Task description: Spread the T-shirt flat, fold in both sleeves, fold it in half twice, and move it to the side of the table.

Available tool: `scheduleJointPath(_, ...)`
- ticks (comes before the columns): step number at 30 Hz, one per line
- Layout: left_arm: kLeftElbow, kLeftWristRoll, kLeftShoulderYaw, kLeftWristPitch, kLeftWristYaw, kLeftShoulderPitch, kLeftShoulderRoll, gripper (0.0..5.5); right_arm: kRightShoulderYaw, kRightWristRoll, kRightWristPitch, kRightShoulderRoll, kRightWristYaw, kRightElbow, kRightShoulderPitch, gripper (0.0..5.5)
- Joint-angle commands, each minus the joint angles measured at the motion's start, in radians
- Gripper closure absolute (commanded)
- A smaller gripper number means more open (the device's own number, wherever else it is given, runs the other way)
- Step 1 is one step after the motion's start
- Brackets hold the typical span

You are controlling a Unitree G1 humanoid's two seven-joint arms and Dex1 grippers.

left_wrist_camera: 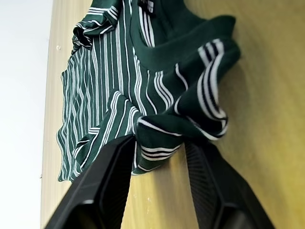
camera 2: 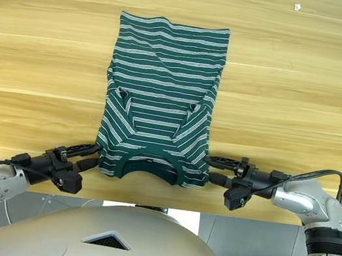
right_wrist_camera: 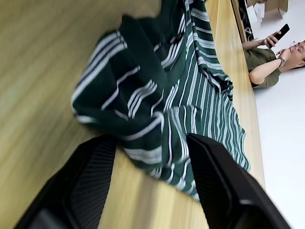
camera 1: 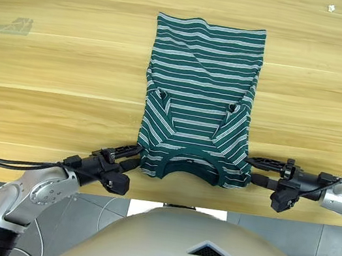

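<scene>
A dark green T-shirt (camera 1: 200,93) with white stripes lies on the wooden table (camera 1: 49,67), both sleeves folded in over the body and its collar toward me. My left gripper (camera 1: 138,155) is at the shirt's near left corner, open, its fingers (left_wrist_camera: 109,167) on either side of the bunched shoulder cloth (left_wrist_camera: 167,133). At the near right corner my right gripper (camera 1: 249,169) is also open, its fingers (right_wrist_camera: 95,171) straddling a rumpled fold of the shirt (right_wrist_camera: 138,114).
The table's front edge (camera 1: 17,170) runs just behind both grippers. A small white scrap (camera 1: 331,8) lies at the far right. Bare wood stretches to the left, right and beyond the shirt.
</scene>
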Motion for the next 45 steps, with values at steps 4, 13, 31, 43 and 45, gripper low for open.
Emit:
scheduleJointPath(4,0.030,0.044,-0.009,0.031,-0.018,-0.004,0.045,3.57,0.068,-0.006,0.044,-0.038,-0.011,-0.012,0.015,2.78)
scheduleJointPath(13,0.041,0.080,-0.069,0.027,-0.044,-0.026,0.078,4.34,0.120,0.012,0.081,-0.048,-0.027,-0.007,-0.006,4.42)
scheduleJointPath(31,-0.038,-0.293,0.077,0.181,-0.177,0.055,0.187,5.50,0.195,0.789,0.731,-0.177,0.390,-0.266,0.049,5.48)
scheduleJointPath(43,-0.478,-0.842,0.348,0.572,-0.576,0.368,0.228,5.50,-0.063,1.293,1.311,-0.317,0.636,-0.721,0.197,5.48)
scheduleJointPath(45,-0.463,-0.845,0.423,0.573,-0.615,0.400,0.203,5.50,-0.119,1.318,1.349,-0.323,0.654,-0.756,0.231,5.48)
